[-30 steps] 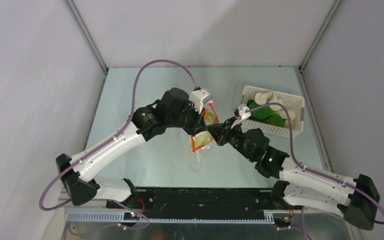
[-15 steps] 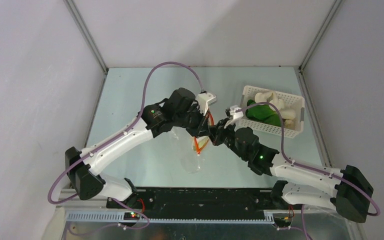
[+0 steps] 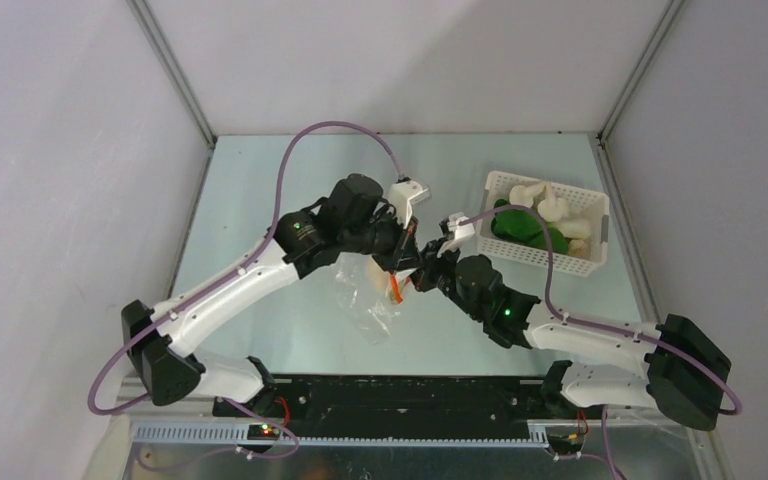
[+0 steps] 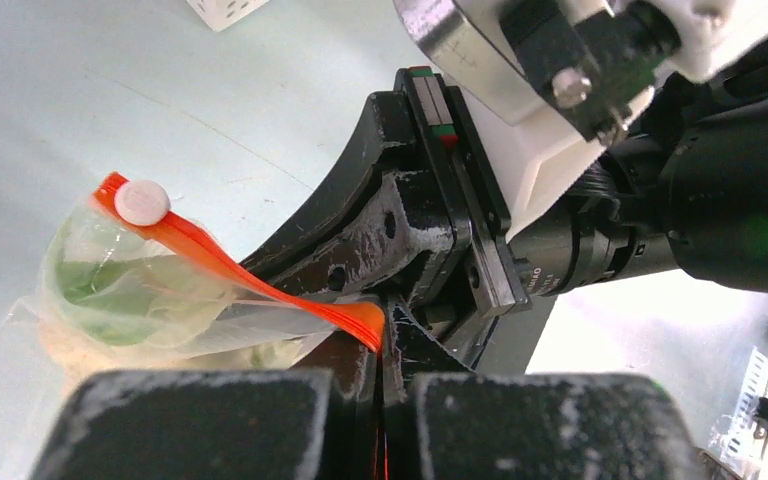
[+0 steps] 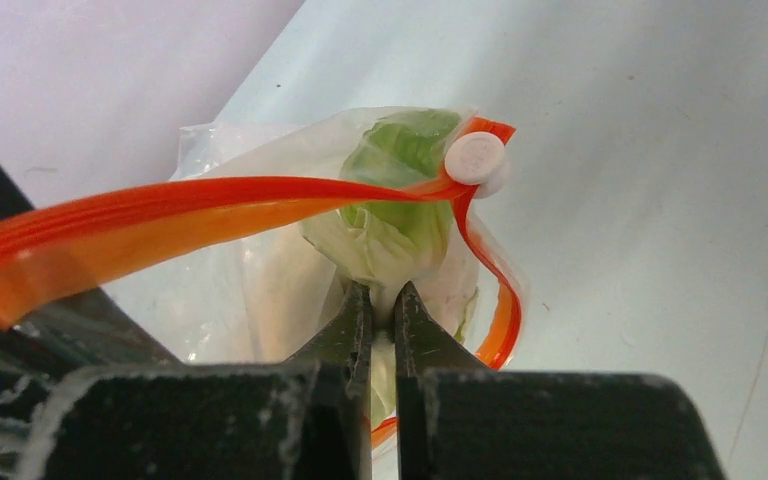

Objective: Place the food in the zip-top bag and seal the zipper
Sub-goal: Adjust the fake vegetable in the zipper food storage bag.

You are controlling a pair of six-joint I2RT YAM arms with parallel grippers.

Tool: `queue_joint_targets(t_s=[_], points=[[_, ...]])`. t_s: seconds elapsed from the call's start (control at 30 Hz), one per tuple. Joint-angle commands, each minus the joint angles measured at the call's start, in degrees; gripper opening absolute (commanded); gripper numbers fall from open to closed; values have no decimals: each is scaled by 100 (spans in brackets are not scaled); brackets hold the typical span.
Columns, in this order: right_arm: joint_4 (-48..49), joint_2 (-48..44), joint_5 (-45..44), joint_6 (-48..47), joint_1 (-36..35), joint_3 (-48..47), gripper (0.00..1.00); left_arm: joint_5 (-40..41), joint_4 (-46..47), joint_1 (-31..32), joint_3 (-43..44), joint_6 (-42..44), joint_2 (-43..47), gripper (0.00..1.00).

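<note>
The clear zip-top bag hangs crumpled from my grippers above mid-table. My left gripper is shut on one end of its orange-red zipper, right at the fingertips. The white slider sits at the strip's far end. A green leafy food piece and a cream piece are in the bag's open mouth. My right gripper is shut on the leafy piece's pale base, between the two zipper strips. The right gripper nearly touches the left one.
A white perforated basket stands at the right rear with more green and cream food pieces. Its corner shows in the left wrist view. Grey walls enclose the table. Purple cables loop over both arms.
Both grippers have moved slightly toward each other. The bag has swung left and now trails down-left, its mouth less spread than before.
</note>
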State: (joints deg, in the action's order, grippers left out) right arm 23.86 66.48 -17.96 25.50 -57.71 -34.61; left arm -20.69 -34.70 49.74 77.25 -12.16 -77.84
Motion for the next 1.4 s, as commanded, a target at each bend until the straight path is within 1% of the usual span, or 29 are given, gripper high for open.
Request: queue_joint_targets(t_s=[0.0,0.03,0.13,0.27,0.3,0.33,0.37,0.4,0.47,0.5,0.53,0.57,0.6,0.8,0.93,0.97,1.07,1.1,1.13,1.2,1.27,1.37], points=[[242,102,106,162,-55,-112,4,-334,870,83,-46,-196,455,0],[157,69,77,172,-53,-137,6,-275,847,81,-62,-198,470,0],[-28,-108,-4,111,-55,-168,9,-74,841,73,-119,-226,507,0],[-438,-325,-33,-21,-47,-232,20,92,1048,33,-296,-346,671,0],[-542,-366,16,-41,-51,-257,27,239,1059,9,-329,-364,681,0],[-754,-459,53,-86,-53,-318,30,310,1065,-8,-344,-412,702,0],[-871,-512,127,-96,-54,-349,38,460,1072,-58,-372,-487,710,0],[-1082,-618,168,-119,-53,-401,41,509,1073,-86,-383,-514,705,0],[-1388,-817,140,-146,-48,-446,53,622,1119,-164,-455,-601,690,0],[-1487,-965,111,-148,-47,-462,55,609,1184,-207,-483,-633,691,0],[-1680,-1051,25,-141,-47,-465,61,587,1224,-222,-536,-649,702,0],[-1765,-1234,-17,-132,-47,-463,63,538,1298,-237,-562,-661,706,0],[-1918,-1326,-57,-126,-51,-465,68,517,1329,-241,-602,-667,719,0],[-2481,-2211,-369,-250,-54,-468,87,428,1457,-268,-672,-697,747,0],[-3094,-2694,-859,-184,10,-464,92,339,1571,-287,-720,-728,768,0],[-3396,-2733,-1039,-23,82,-467,93,321,1600,-288,-729,-731,770,0],[-4062,-2790,-1097,458,415,-461,93,231,1658,-287,-723,-732,771,0],[-4330,-2768,-949,709,666,-464,93,179,1672,-288,-721,-729,766,0],[-4443,-2705,-847,842,793,-462,93,157,1684,-287,-721,-727,761,0],[-4576,-2596,-512,1130,1305,-433,92,97,1700,-284,-714,-714,750,0],[-4394,-2499,-131,1099,1571,-395,90,54,1696,-288,-713,-701,757,0],[-4053,-2387,310,1000,1711,-338,89,-12,1701,-290,-741,-688,780,0]])
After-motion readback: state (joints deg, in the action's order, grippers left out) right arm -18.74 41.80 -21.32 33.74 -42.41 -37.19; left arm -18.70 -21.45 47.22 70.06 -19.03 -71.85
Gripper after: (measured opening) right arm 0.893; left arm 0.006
